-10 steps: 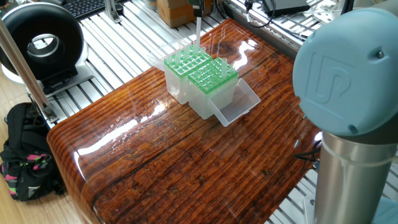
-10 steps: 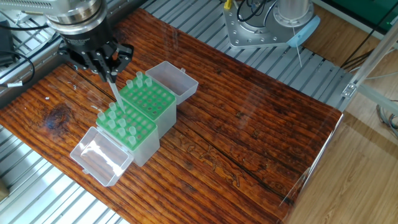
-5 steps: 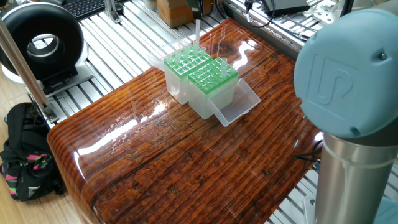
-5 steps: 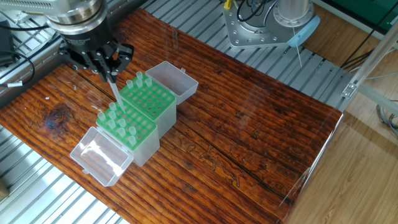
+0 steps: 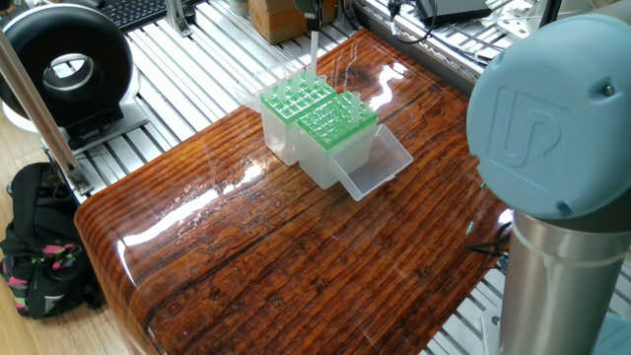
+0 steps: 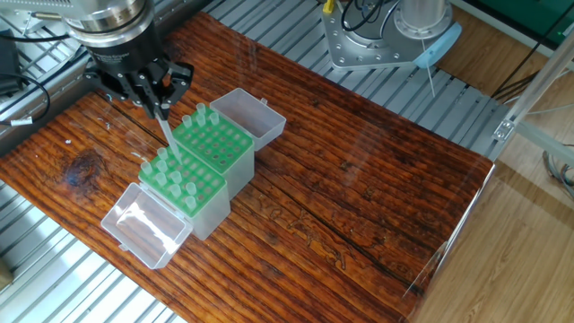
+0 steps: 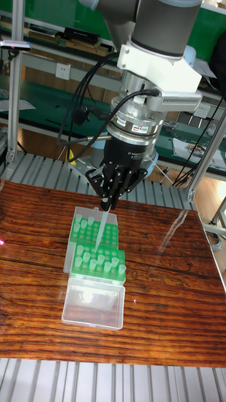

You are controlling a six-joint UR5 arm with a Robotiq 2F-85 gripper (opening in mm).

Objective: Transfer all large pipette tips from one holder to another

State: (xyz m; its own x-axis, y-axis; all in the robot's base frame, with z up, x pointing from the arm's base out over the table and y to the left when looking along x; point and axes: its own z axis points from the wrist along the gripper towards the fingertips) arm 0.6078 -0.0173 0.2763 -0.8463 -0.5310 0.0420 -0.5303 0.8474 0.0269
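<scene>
1. The gripper [image 7: 107,204] hangs over two green-topped holders [image 6: 199,154] on the wooden table [image 6: 359,179], its jaws closed on the wide upper end of one tip [image 7: 100,230].
2. The held tip hangs nearly upright, long axis leaning a little, point downward just above or just entering a holder. From the other fixed view it is hard to tell which of the two racks the point sits over.
3. More tips [image 6: 175,179] stand upright in the rack nearer the open lid [image 6: 143,224]; a few more [image 6: 195,117] stand at the far corner of the other rack.
4. A tip looks feather-light, thin-walled and smooth, likely to slip or flex if squeezed low down.
5. The thick collar at the top seems the sensible place to pinch, keeping the taper free to drop into a hole.
</scene>
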